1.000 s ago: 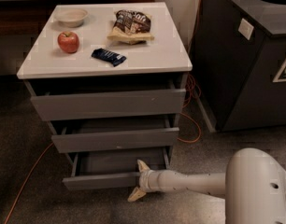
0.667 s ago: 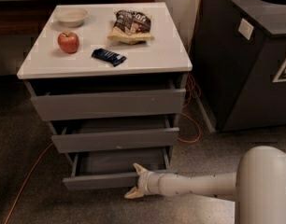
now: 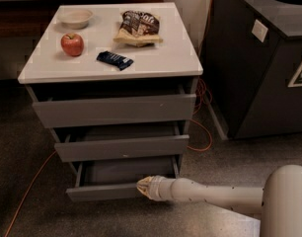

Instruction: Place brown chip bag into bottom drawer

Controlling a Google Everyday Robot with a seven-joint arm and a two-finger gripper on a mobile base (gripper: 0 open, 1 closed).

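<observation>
The brown chip bag [image 3: 137,27] lies on the white cabinet top [image 3: 156,63] at the back, right of centre. The bottom drawer [image 3: 106,193] is pulled partly out, and a strip of its grey interior [image 3: 126,170] shows with nothing visible in it. My gripper [image 3: 142,187] is low near the floor at the right end of the bottom drawer's front. My arm reaches in from the lower right. The gripper is far below the chip bag.
On the cabinet top are a red apple [image 3: 72,44], a white bowl [image 3: 75,17] and a small dark-blue wrapped bar [image 3: 114,59]. The two upper drawers are slightly open. A dark bin [image 3: 264,63] stands to the right. An orange cable [image 3: 23,196] runs along the floor.
My gripper has risen slightly at the bottom drawer's front. The drawer and the things on the cabinet top have not moved.
</observation>
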